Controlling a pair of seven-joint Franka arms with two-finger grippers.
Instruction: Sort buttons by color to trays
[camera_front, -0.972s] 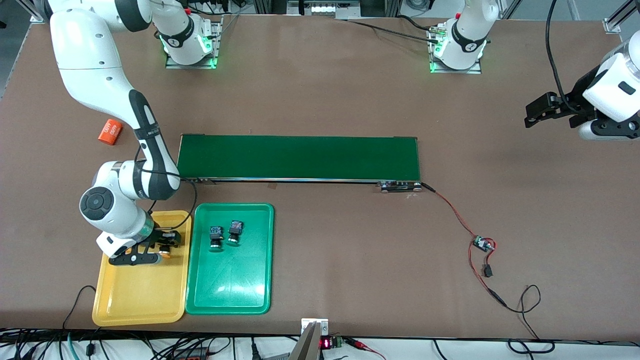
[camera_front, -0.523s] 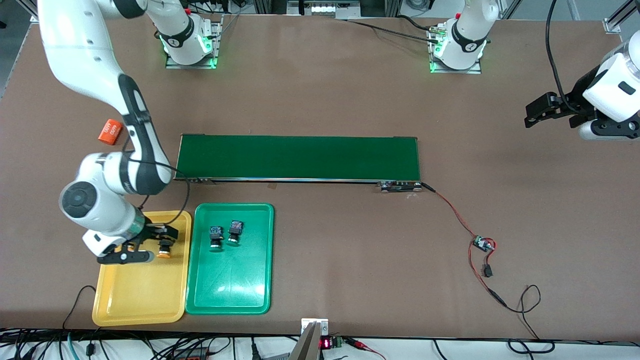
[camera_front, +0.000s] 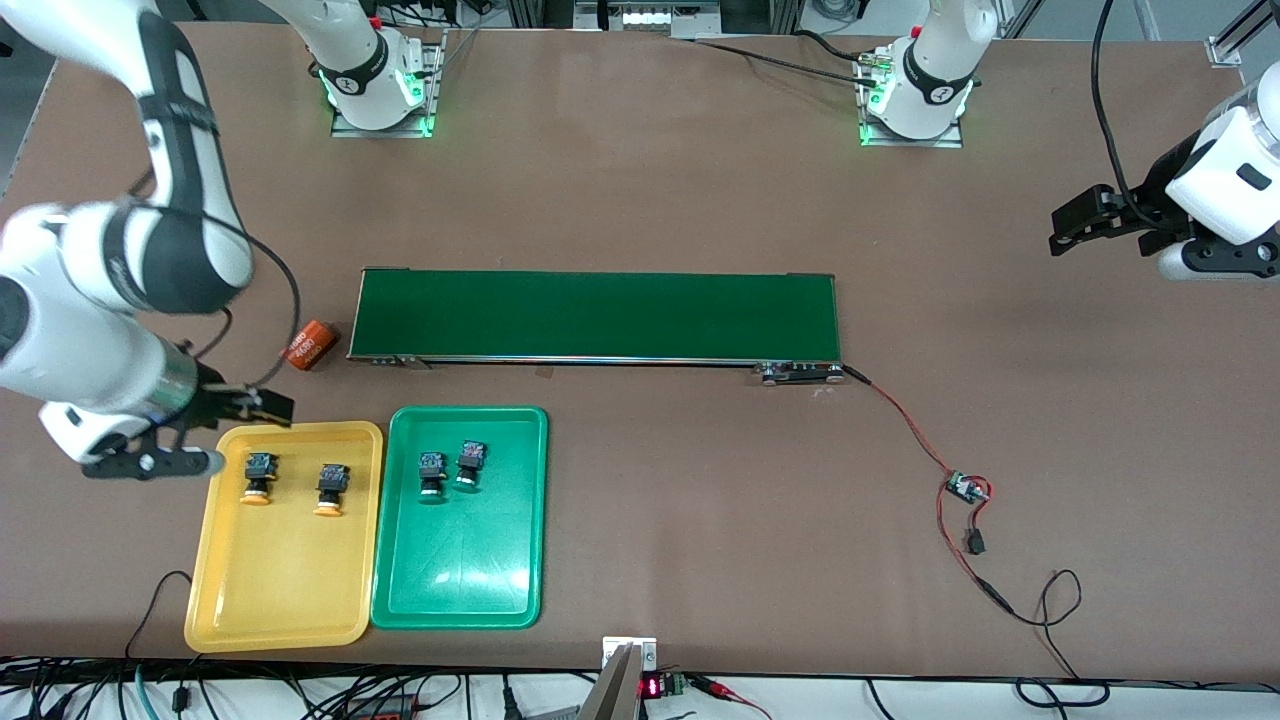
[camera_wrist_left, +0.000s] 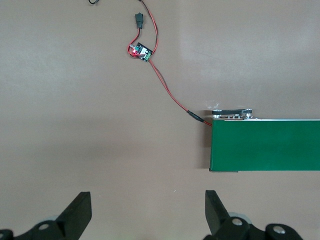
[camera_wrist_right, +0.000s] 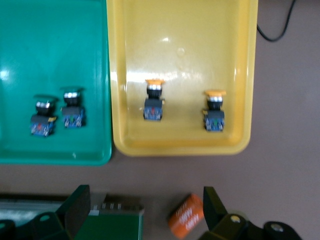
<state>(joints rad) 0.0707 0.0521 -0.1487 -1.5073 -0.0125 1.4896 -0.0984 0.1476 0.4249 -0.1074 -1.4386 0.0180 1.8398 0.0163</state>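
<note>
right end effector (camera_front: 195, 432): wide open, empty, over tabletop (camera_front: 700, 200) beside yellow tray (camera_front: 290, 600)
left end effector (camera_front: 1080, 225): open, empty, waiting
risk: my cable might drag the orange cylinder (camera_front: 309, 345), I guess

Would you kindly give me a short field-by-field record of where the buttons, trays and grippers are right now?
yellow tray: two yellow-orange buttons in it
green tray: two green buttons in it
right gripper: open, empty, over the table beside the yellow tray
left gripper: open, empty, waiting at the left arm's end of the table
conveyor belt: bare
</note>
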